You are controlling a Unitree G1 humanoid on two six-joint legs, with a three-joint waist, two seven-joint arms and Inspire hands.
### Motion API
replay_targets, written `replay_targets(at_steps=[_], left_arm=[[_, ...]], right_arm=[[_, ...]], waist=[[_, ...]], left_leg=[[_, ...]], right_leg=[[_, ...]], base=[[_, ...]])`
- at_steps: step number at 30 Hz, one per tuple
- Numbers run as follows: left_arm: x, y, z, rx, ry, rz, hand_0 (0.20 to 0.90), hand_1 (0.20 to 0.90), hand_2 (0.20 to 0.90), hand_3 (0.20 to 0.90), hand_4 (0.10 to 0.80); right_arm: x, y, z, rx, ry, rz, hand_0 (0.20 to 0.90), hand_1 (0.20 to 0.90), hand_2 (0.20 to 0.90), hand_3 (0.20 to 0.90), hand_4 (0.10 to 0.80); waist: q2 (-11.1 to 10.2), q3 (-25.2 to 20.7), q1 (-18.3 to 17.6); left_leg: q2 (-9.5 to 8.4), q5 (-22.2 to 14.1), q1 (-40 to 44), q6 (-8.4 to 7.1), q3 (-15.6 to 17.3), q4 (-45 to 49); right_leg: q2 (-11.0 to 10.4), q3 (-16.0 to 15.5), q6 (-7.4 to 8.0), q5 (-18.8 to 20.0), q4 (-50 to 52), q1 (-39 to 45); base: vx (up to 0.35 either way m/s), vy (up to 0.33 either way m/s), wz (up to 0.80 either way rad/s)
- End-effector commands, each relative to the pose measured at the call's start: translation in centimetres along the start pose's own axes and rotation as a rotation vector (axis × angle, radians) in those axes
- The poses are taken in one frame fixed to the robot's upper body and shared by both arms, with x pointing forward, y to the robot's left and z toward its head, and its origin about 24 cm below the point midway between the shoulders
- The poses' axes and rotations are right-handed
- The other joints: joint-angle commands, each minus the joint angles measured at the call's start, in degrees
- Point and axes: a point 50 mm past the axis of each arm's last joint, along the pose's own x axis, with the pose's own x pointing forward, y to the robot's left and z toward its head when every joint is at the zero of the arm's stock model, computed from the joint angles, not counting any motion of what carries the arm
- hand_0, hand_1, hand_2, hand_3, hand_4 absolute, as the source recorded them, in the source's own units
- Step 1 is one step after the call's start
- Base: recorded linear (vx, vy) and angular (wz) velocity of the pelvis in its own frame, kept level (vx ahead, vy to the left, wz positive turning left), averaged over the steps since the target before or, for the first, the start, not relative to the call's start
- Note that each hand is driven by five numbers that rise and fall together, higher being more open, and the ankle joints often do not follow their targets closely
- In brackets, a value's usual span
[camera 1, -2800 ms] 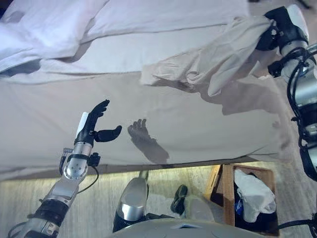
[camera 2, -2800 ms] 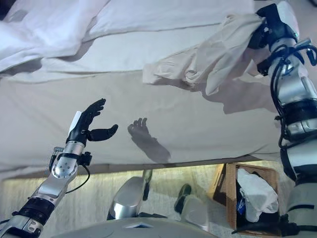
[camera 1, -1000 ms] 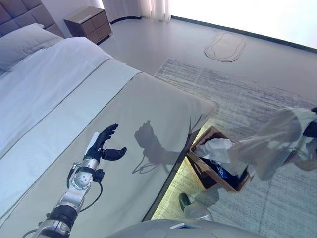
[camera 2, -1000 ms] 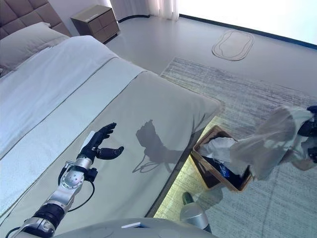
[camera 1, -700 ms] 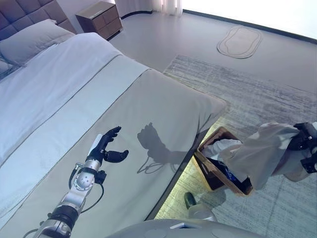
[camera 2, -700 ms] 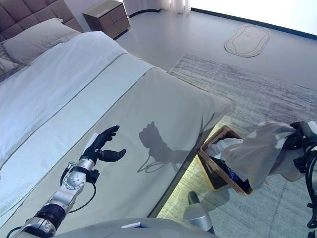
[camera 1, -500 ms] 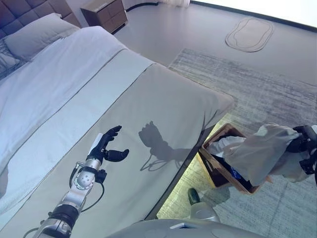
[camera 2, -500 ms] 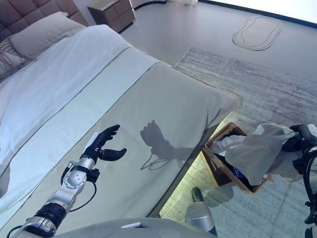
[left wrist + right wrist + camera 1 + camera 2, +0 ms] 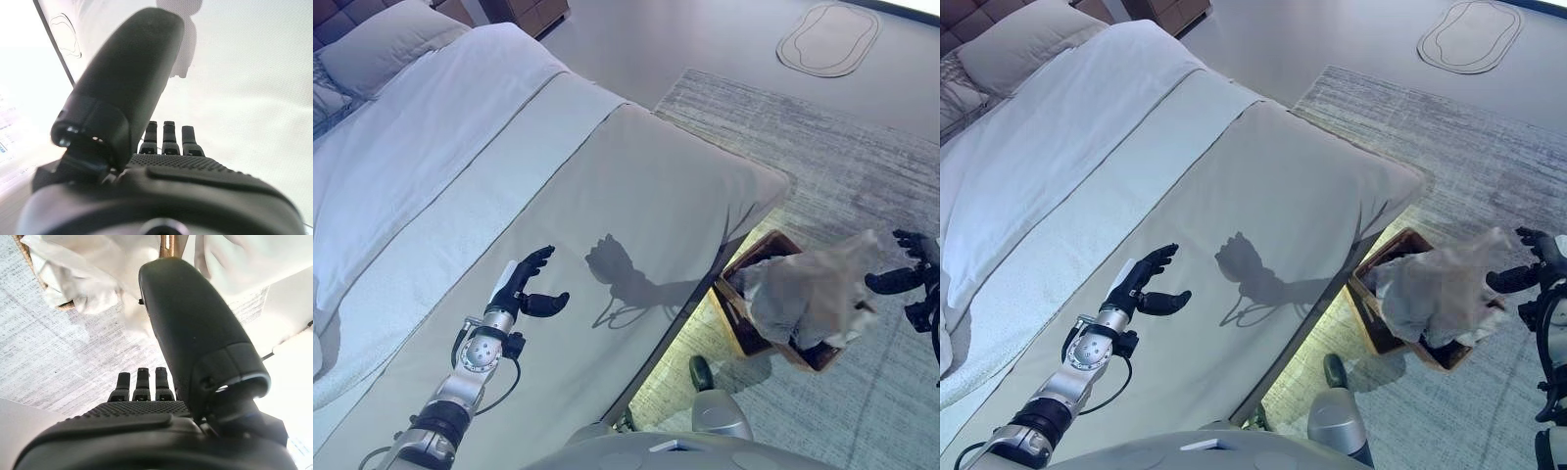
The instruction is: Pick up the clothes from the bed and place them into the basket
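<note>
Right robot hand [image 9: 909,266]: released, fingers spread, holding nothing, just beside the basket.
Left robot hand [image 9: 526,286]: relaxed and empty, above the grey bed cover, idle.
Garment [image 9: 806,290]: pale cloth, blurred, above the basket [image 9: 740,316] and just clear of the right robot hand; judged to be dropping in.
Basket: on the rug [image 9: 862,166] at the foot corner of the bed [image 9: 636,196], holding a white cloth [image 9: 1393,277].
Risk one: cloth seems wider than the basket opening; could drape over the far rim and slide onto the rug.
Risk two: basket seems quite full; cloth may stay on top and spill out.
Risk three: hem could catch on the spread fingers.
Count: one basket, one garment in the air, at least one cloth inside, none seen on the bed, at least two pillows, two robot hands.
</note>
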Motion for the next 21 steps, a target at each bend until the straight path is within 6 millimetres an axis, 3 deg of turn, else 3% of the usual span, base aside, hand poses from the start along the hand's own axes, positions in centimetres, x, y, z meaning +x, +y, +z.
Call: replay_targets(at_steps=[1,7,13,19,20,21], left_arm=[[1.8,2.0,4.9,0.000,-0.221,0.068,0.900,0.900,0.900,0.900,0.800],[1.7,1.8,4.8,-0.011,-0.221,0.071,0.900,0.900,0.900,0.900,0.800],[1.4,1.3,4.3,-0.021,-0.205,0.071,0.900,0.900,0.900,0.900,0.800],[1.2,0.8,3.3,-0.047,-0.155,0.074,0.900,0.900,0.900,0.900,0.800],[1.1,0.4,3.2,-0.058,-0.156,0.057,0.900,0.900,0.900,0.900,0.800],[1.0,0.2,3.2,-0.059,-0.157,0.054,0.900,0.900,0.900,0.900,0.800]], right_arm=[[0.7,-4.7,3.4,0.007,-0.119,-0.192,0.900,0.900,0.900,0.900,0.800],[0.5,-5.5,3.6,-0.007,-0.133,-0.202,0.900,0.900,0.900,0.900,0.800],[0.2,-3.8,3.7,0.001,-0.182,-0.141,0.900,0.900,0.900,0.900,0.800],[-0.6,-0.4,4.7,0.108,-0.288,-0.072,0.900,0.900,0.900,0.900,0.800],[-1.1,1.6,5.2,0.135,-0.312,-0.051,0.900,0.900,0.900,0.900,0.800],[-1.3,2.2,5.4,0.149,-0.320,-0.043,0.900,0.900,0.900,0.900,0.800]], waist=[[-1.9,-3.6,0.4],[-1.8,-3.5,0.0],[-2.1,-4.4,0.2],[-3.2,-5.5,0.9],[-3.8,-5.8,1.3],[-4.0,-5.9,1.4]], left_leg=[[-0.14,-4.6,-0.6,-0.08,1.3,4.4],[-0.06,-4.7,-0.4,-0.33,1.5,4.5],[0.21,-4.4,0.6,-0.48,1.3,4.0],[0.37,-3.9,1.4,-0.52,0.1,3.0],[0.51,-3.6,1.7,-0.47,-0.5,2.6],[0.54,-3.6,1.7,-0.45,-0.6,2.6]], right_leg=[[-0.1,-1.4,1.76,-1.7,5.1,-3.5],[-0.1,-1.1,1.76,-1.9,5.3,-3.4],[-0.1,-1.5,1.72,-2.0,5.1,-2.3],[0.1,-2.6,1.72,-2.4,5.2,-1.2],[0.2,-2.8,1.61,-2.4,5.3,-0.7],[0.2,-2.9,1.60,-2.5,5.4,-0.7]], base=[[0.000,0.000,0.00],[0.000,0.000,0.00],[0.039,0.008,0.00],[0.044,0.000,0.03],[0.049,-0.009,0.06],[0.051,-0.015,0.15]])
